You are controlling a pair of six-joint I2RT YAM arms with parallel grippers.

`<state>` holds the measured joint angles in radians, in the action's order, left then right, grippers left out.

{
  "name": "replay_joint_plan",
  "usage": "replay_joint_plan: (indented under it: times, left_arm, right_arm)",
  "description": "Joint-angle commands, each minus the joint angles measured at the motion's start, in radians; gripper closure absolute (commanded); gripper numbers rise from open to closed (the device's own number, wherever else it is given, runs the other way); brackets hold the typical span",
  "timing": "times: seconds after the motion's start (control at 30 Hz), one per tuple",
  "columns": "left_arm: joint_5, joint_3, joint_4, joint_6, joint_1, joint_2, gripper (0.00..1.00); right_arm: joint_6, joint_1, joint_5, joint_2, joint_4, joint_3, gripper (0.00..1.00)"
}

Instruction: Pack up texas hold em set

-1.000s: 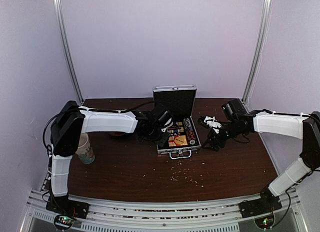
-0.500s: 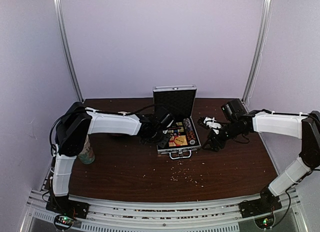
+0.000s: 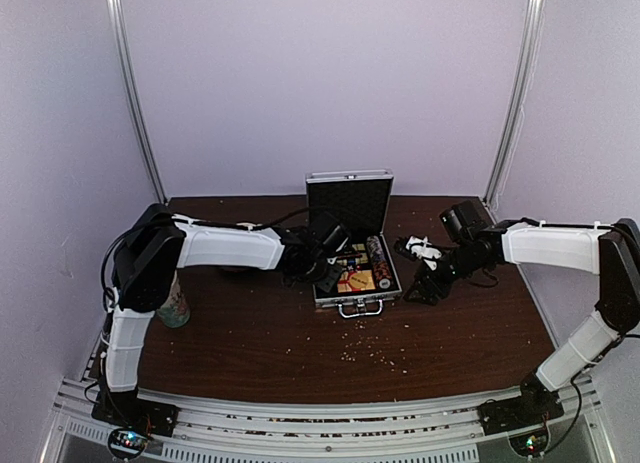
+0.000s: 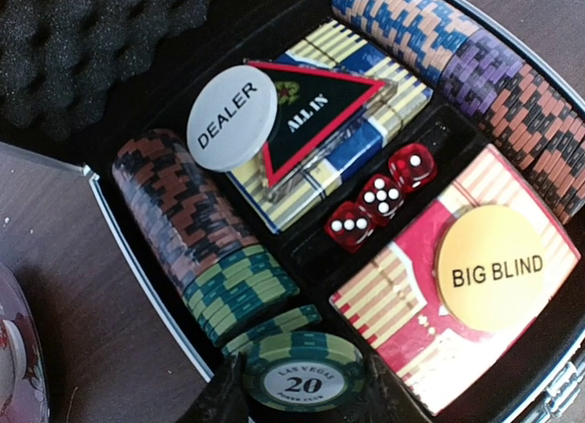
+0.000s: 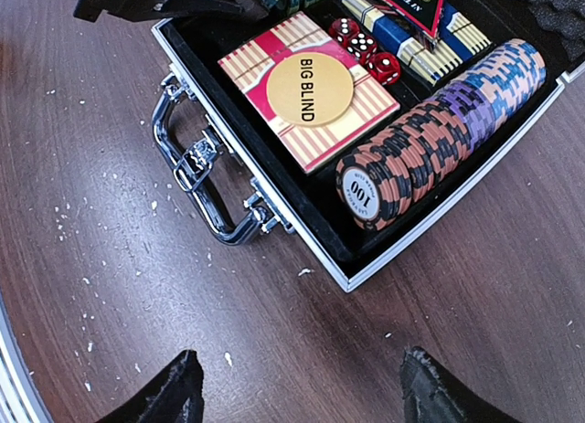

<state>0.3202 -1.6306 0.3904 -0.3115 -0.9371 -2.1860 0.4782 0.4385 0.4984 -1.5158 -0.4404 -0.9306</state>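
Note:
The silver case (image 3: 322, 301) lies open at the table's middle, lid upright. In the left wrist view its black inside (image 4: 320, 249) holds chip rows (image 4: 196, 231), a red-yellow card box (image 4: 416, 322) under a yellow BIG BLIND disc (image 4: 496, 267), three red dice (image 4: 379, 199), a white DEALER button (image 4: 231, 118) and an ALL IN marker. My left gripper (image 4: 302, 386) is shut on a green 20 chip (image 4: 304, 375) at the near end of the left chip row. My right gripper (image 5: 302, 391) is open and empty over bare table right of the case's front corner (image 5: 352, 281).
A patterned paper cup (image 3: 173, 305) stands at the left, partly behind my left arm. A red-and-white rim (image 4: 14, 350) shows just left of the case. Pale crumbs (image 3: 372, 349) lie on the brown table in front of the case handle (image 5: 187, 172).
My left arm has shifted a little, its gripper staying over the case's left side. My right gripper has hardly moved.

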Motion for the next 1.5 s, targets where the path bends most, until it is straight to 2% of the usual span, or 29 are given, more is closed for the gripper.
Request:
replay_joint_plan:
  times: [0.0, 0.57, 0.77, 1.03, 1.23, 1.47]
  left_arm:
    - [0.014, -0.026, -0.044, 0.013, -0.002, -0.031, 0.62]
    - [0.025, -0.05, 0.023, 0.027, -0.002, -0.01, 0.44]
    - [-0.072, -0.053, 0.064, 0.083, 0.005, 0.033, 0.37]
    - [-0.122, -0.027, 0.111, 0.08, 0.033, 0.053, 0.37]
    - [-0.151, -0.016, 0.101, 0.074, 0.059, 0.05, 0.45]
    - [-0.198, -0.037, 0.097, 0.081, 0.073, 0.009, 0.44]
  right_arm:
    - [0.012, -0.004, -0.003, -0.009, -0.014, -0.027, 0.25]
    - [0.017, -0.004, 0.002, -0.026, -0.025, -0.034, 0.25]
    - [0.019, -0.004, 0.006, -0.03, -0.03, -0.037, 0.24]
    - [0.023, -0.004, 0.007, -0.029, -0.033, -0.037, 0.24]
    - [0.023, -0.004, 0.007, -0.031, -0.037, -0.039, 0.24]
    - [0.025, -0.005, 0.004, -0.032, -0.037, -0.038, 0.24]
